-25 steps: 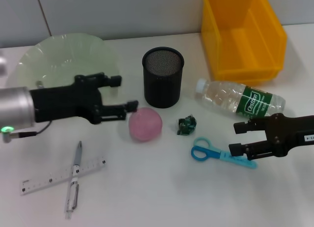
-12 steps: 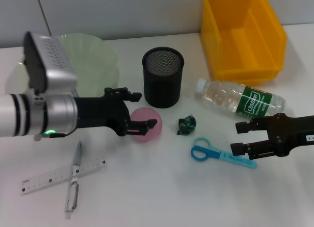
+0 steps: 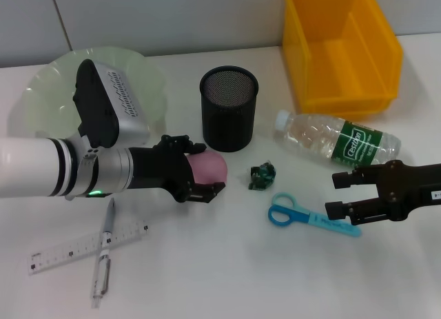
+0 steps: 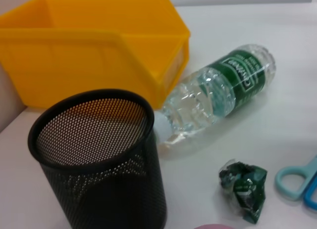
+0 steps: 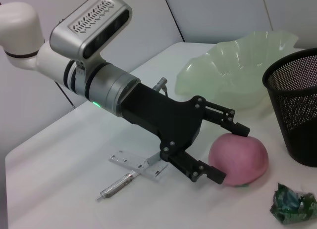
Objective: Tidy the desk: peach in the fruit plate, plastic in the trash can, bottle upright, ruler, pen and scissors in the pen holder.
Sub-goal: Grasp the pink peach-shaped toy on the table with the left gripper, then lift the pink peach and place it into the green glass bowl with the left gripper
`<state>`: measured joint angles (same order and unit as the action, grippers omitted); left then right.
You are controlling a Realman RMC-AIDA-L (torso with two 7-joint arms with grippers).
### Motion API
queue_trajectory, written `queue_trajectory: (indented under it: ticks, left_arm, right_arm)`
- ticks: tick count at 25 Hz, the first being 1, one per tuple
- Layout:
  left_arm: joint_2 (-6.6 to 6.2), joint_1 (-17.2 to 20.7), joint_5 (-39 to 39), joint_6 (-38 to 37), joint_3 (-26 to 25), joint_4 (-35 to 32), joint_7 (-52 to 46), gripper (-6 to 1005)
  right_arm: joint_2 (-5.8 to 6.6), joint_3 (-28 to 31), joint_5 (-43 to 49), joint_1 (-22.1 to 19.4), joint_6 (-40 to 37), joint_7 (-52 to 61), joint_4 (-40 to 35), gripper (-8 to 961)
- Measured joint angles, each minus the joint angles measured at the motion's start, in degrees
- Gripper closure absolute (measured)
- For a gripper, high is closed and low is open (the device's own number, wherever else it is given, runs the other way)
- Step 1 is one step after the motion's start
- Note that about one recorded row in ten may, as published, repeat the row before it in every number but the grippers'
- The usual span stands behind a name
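The pink peach [image 3: 213, 165] lies in front of the black mesh pen holder [image 3: 229, 107]. My left gripper [image 3: 207, 169] is open, with one finger on each side of the peach, as the right wrist view [image 5: 233, 155] shows. My right gripper [image 3: 335, 193] is open just above the blade end of the blue scissors [image 3: 303, 215]. The bottle [image 3: 337, 141] lies on its side. The crumpled green plastic [image 3: 262, 176] sits between the peach and the scissors. The ruler [image 3: 76, 250] and the pen [image 3: 105, 253] lie crossed at the front left.
The pale green fruit plate [image 3: 48, 91] stands at the back left, behind my left arm. The yellow bin [image 3: 341, 50] stands at the back right, close behind the bottle. The pen holder is close to the peach.
My left arm has swung right and forward from beside the plate, and its open fingers now straddle the peach. The right gripper has stayed put by the scissors.
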<state>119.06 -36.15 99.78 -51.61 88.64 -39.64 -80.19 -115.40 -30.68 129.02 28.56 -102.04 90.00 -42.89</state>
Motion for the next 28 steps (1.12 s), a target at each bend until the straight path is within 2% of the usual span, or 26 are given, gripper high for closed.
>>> queue_trajectory:
  ticks: [9,15,19,21,23,26,28]
  left_arm:
    - [-0.14,0.45,0.63,2.67,0.60,-0.44,-0.05,200]
    - [-0.34,0.99,0.28,2.57,0.47,-1.57,-0.98,417]
    - [-0.71,4.05,0.54,-2.53,-1.18,-8.27,-5.24,584]
    - [-0.71,4.05,0.54,-2.53,-1.18,-8.27,-5.24,597]
    - [-0.85,7.96,0.61,-10.23,-8.29,-16.88,-8.71,609]
    - [-0.58,10.65,0.10,-11.78,-13.51,-22.12,-9.47,627]
    - [-0.49,11.37,0.06,-10.19,-14.73,-23.18,-9.29,635]
  right_arm:
    - [0.00,0.14,0.00,0.00,0.00,0.01,-0.08,129]
    - [0.00,0.41,0.00,0.00,0.00,0.00,-0.12,133]
    - [0.04,0.74,0.01,0.00,0.00,0.01,-0.15,135]
    - [0.09,0.78,0.01,0.00,0.01,0.00,-0.14,136]
    - [0.10,0.78,0.01,0.00,0.00,0.00,-0.13,137]
    - [0.10,0.79,0.01,0.09,0.00,0.00,-0.11,139]
    - [0.09,0.80,0.01,0.19,0.00,0.00,-0.10,140]
